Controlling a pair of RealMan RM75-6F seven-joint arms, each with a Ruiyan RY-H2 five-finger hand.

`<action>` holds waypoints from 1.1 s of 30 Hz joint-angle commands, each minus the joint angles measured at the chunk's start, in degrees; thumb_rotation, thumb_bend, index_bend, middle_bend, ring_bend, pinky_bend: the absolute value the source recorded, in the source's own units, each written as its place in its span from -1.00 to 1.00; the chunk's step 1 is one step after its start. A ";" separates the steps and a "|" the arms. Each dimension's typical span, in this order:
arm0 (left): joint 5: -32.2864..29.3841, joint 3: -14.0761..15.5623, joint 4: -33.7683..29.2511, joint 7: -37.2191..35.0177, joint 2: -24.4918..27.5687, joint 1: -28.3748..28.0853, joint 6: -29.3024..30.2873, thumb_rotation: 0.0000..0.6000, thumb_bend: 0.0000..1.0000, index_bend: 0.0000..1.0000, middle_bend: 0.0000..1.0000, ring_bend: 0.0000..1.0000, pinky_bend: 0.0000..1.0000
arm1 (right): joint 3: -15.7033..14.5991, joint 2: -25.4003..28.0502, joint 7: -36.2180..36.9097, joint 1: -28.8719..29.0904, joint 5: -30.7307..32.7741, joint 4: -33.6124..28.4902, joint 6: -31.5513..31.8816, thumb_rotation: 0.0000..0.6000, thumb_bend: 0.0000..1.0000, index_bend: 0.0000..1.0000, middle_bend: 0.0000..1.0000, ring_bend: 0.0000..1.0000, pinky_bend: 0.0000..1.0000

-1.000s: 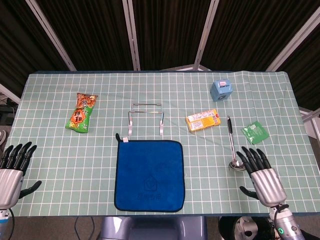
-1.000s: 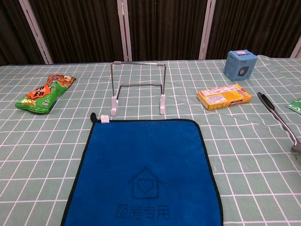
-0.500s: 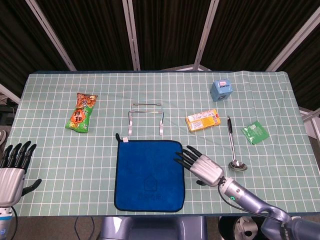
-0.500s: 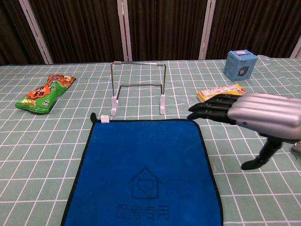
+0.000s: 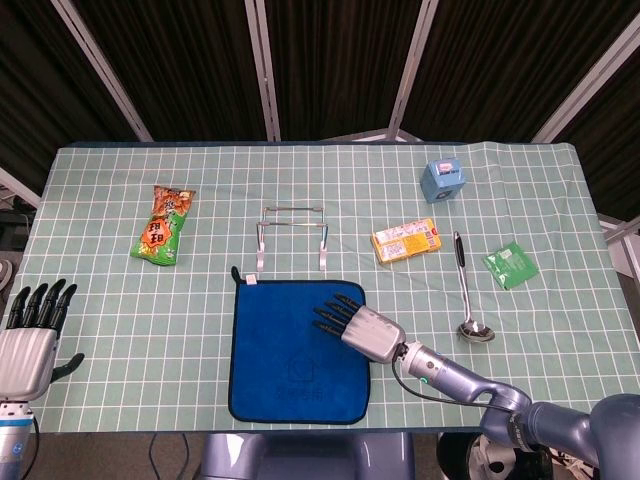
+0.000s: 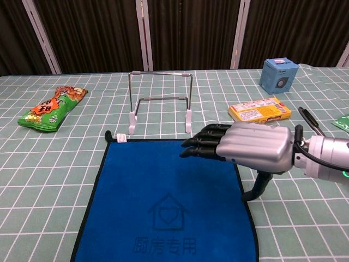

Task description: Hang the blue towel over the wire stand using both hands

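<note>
The blue towel [image 5: 290, 355] [image 6: 158, 202] lies flat on the checked cloth near the front edge, a small white loop tag at its far left corner. Just behind it stands the bare wire stand [image 5: 291, 235] [image 6: 160, 101]. My right hand [image 5: 352, 320] [image 6: 245, 144] hovers over the towel's far right corner, fingers stretched out toward the left, thumb hanging down, holding nothing. My left hand [image 5: 32, 330] shows only in the head view, at the table's front left corner, far from the towel, fingers spread and empty.
A green snack bag [image 5: 163, 226] [image 6: 52, 107] lies at the left. Right of the stand are a yellow box [image 5: 406, 240] [image 6: 259, 111], a blue box [image 5: 443, 180] [image 6: 278, 76], a ladle [image 5: 464, 285] and a green packet [image 5: 509, 265].
My right hand has swept left from the table's right front onto the towel's far right corner. The left hand has barely shifted. Towel and stand have not moved.
</note>
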 commanded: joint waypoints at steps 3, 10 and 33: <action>-0.04 0.11 -0.06 0.24 -0.13 -0.17 -0.15 1.00 -1.00 -1.00 -1.00 -1.00 -1.00 | -0.21 -0.42 -1.18 0.67 0.85 0.53 0.16 1.00 -0.98 -1.00 -1.00 -1.00 -1.00; 0.26 0.45 -0.39 0.31 -0.07 -0.19 -0.02 1.00 -1.00 -1.00 -1.00 -1.00 -1.00 | 0.30 -1.47 -4.15 1.61 2.96 1.28 -1.36 1.00 -0.98 -1.00 -1.00 -1.00 -1.00; -0.78 0.62 -0.33 0.05 0.16 -0.60 -0.45 1.00 -1.00 -1.00 -1.00 -1.00 -1.00 | -3.49 -0.01 -5.37 3.94 4.71 0.43 -0.88 1.00 -0.98 -1.00 -1.00 -1.00 -1.00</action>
